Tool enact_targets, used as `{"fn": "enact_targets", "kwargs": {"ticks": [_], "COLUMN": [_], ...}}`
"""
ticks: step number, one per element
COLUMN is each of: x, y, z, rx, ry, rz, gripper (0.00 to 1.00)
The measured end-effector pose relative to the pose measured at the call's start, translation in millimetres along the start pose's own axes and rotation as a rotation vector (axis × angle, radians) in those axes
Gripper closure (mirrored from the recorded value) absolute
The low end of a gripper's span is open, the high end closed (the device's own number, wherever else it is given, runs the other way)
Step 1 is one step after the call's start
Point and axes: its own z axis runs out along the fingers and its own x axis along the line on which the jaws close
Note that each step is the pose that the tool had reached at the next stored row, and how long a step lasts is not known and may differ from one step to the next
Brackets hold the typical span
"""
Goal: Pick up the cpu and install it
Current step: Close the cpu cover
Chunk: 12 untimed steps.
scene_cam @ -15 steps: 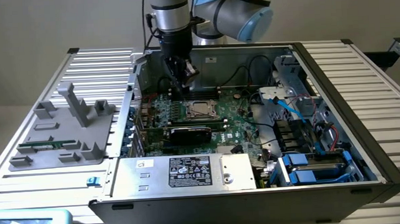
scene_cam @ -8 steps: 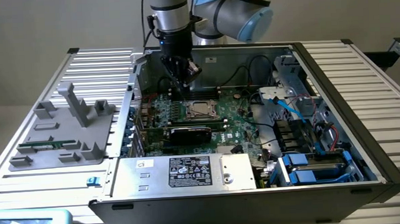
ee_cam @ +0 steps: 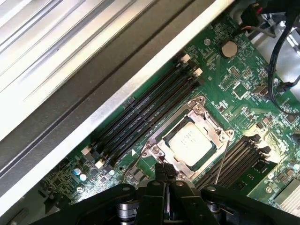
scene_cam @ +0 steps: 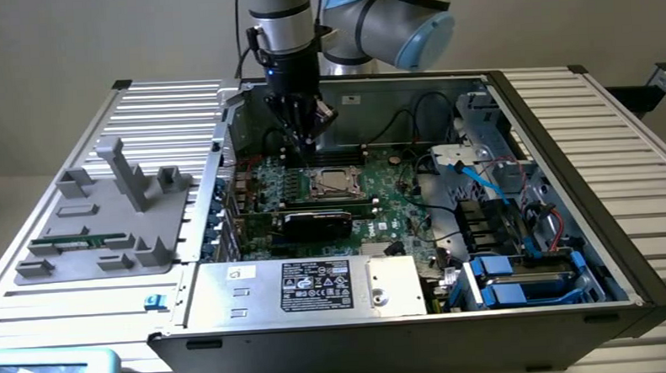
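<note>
the small square cpu (ee_cam: pixel 190 142) with its shiny silver top lies flat inside the metal-framed socket (ee_cam: pixel 208 117) on the green motherboard (ee_cam: pixel 243 93), near the middle of the open black computer case (scene_cam: pixel 374 349). long black memory slots (ee_cam: pixel 140 112) run just beside the socket. in the exterior view the black gripper (scene_cam: pixel 307 144) hangs over the board at about eleven o'clock from the socket, its claw pinched narrow and holding nothing.

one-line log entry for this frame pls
gripper: low over motherboard, beside socket | cpu: lying in socket, silver top up, not held
</note>
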Motion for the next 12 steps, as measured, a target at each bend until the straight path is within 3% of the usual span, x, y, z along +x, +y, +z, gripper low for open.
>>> {"fn": "enact_targets", "kwargs": {"ticks": [12], "x": [5.2], "y": [-4.8], "z": [0.3], "rx": [-0.0115], "ry": [0.0038], "rz": [-0.125], "gripper": [0.91]}}
